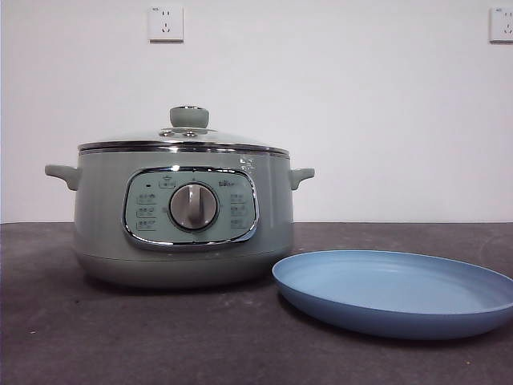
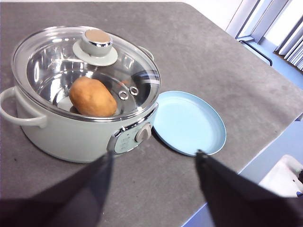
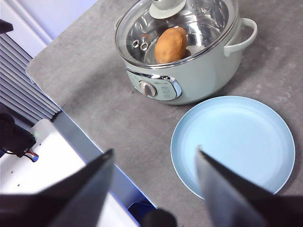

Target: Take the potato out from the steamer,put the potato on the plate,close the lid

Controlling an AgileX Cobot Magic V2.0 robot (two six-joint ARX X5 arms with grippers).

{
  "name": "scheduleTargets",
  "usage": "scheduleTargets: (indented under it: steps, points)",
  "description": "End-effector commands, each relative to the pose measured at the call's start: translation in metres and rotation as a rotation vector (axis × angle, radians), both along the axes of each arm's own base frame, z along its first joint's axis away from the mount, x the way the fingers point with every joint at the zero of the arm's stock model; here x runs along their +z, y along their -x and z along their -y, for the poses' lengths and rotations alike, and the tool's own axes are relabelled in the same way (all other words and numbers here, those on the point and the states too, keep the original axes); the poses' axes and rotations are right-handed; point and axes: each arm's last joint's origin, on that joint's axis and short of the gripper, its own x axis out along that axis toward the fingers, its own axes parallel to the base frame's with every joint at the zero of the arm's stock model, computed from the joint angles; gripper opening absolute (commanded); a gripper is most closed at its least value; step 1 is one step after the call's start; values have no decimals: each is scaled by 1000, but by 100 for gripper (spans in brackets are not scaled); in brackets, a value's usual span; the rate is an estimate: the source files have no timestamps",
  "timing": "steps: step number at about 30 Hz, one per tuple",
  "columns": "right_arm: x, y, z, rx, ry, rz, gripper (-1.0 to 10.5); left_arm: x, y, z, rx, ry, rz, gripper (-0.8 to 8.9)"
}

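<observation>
The sage-green steamer (image 1: 180, 220) stands on the dark table with its glass lid (image 1: 188, 136) shut on it. Through the glass, the orange-brown potato (image 2: 93, 97) (image 3: 170, 44) lies inside the pot. The light-blue plate (image 1: 397, 290) (image 2: 189, 122) (image 3: 234, 142) rests empty just right of the steamer. My left gripper (image 2: 154, 158) hovers open above the table in front of the pot, holding nothing. My right gripper (image 3: 154, 156) is open too, high over the table edge beside the plate. Neither arm shows in the front view.
The steamer has two side handles (image 1: 62, 174) and a silver dial (image 1: 193, 206). Wall sockets (image 1: 166, 23) sit on the white wall behind. The table edge (image 3: 71, 118) runs close to the plate and pot, with a white object (image 3: 42, 156) below it.
</observation>
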Motion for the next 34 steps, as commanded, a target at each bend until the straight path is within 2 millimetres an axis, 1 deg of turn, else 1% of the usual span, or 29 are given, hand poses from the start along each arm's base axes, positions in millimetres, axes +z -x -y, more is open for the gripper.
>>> scheduleTargets:
  steps: [1,4,9,13,17,20,25,30,34]
  points:
    - [1,1,0,-1,-5,5,599,2,-3,0,7,16,11,630]
    - [1,1,0,-2,-5,5,599,3,-10,0,8,17,10,629]
    - [1,1,0,-2,-5,5,599,2,-29,0,3,18,-29,629]
    - [1,-1,0,-2,-3,-1,599,10,-48,3,-17,8,-22,629]
    - [0,-3,-1,-2,-2,-10,599,21,-71,10,-21,-29,-4,629]
    - [-1,-5,-1,-3,-1,-17,599,27,-93,20,-29,-60,10,628]
    - [-2,-7,-1,-3,0,-28,599,29,-131,42,-44,-105,15,628]
    - [-2,-9,-2,-8,-2,-40,599,25,-173,66,-43,-155,13,628]
    - [-2,-9,-2,-13,-6,-47,599,17,-201,84,-49,-196,-8,628]
